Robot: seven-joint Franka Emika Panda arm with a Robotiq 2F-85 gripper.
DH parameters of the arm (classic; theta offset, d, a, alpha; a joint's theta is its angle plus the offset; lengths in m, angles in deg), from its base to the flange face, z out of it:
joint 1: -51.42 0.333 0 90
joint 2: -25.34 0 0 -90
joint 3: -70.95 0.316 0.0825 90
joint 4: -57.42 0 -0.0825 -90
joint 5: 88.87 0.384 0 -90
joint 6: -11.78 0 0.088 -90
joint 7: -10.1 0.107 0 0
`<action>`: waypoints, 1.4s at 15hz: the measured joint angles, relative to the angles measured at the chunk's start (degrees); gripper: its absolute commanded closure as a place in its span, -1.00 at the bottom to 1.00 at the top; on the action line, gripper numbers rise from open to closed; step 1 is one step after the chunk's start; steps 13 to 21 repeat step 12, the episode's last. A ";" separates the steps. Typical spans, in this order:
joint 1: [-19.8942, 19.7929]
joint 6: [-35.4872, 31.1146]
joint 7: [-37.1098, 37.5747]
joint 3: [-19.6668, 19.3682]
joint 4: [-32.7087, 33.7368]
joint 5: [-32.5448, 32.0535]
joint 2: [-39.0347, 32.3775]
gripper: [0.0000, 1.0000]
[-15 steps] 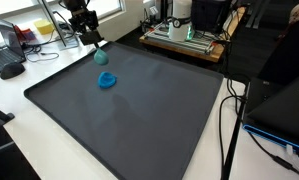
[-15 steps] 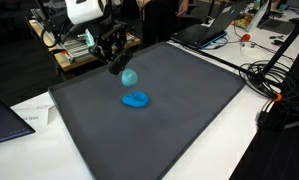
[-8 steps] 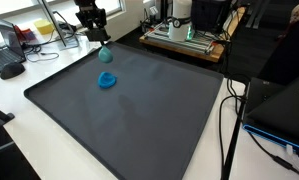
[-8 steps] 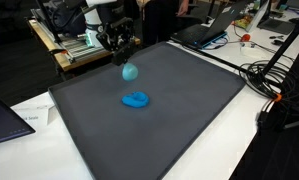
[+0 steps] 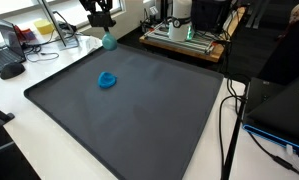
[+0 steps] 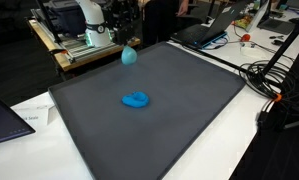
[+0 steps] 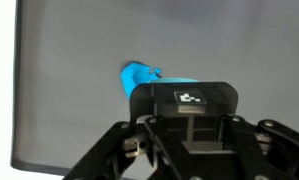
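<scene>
The gripper (image 5: 105, 31) hangs above the far edge of the dark mat (image 5: 139, 120), its jaws about half open on a teal lump (image 5: 109, 41) that dangles just under them, clear of the mat's surface. In both exterior views the fingertips are too small and dark against the clutter behind to make out singly. Only the lump hanging from them shows the grip. The lump looks rounded, wider below and narrower where it is held, and its exact shape is not clear.

Seen from the opposite side, the gripper (image 6: 126, 43) and the teal lump (image 6: 129, 56) again sit over the far rim of the dark mat (image 6: 179, 110), near the corner closest to the robot's white arm (image 6: 90, 14), whose upper part is cut off by the top of the view.

A blue piece (image 5: 107, 79) lies flat on the mat, inward from that rim and well apart from the held lump. It shows in an exterior view as a low, irregular shape (image 6: 136, 99).

In the wrist view the gripper's black body fills the lower half and hides the fingertips entirely. A bright blue shape (image 7: 139, 76) peeks out above that body against the dark mat (image 7: 79, 50), with its lower part covered. It is the piece lying on the mat, not the held lump. A white strip runs beside the mat's left edge there.
</scene>
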State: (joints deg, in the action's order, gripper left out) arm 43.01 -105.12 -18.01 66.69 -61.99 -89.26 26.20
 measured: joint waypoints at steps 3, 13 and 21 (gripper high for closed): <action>1.14 7.43 -4.79 0.00 0.53 -0.96 4.81 0.57; 5.93 23.89 -19.81 -1.40 3.76 4.05 18.27 0.57; 5.93 23.89 -19.81 -1.40 3.76 4.05 18.27 0.57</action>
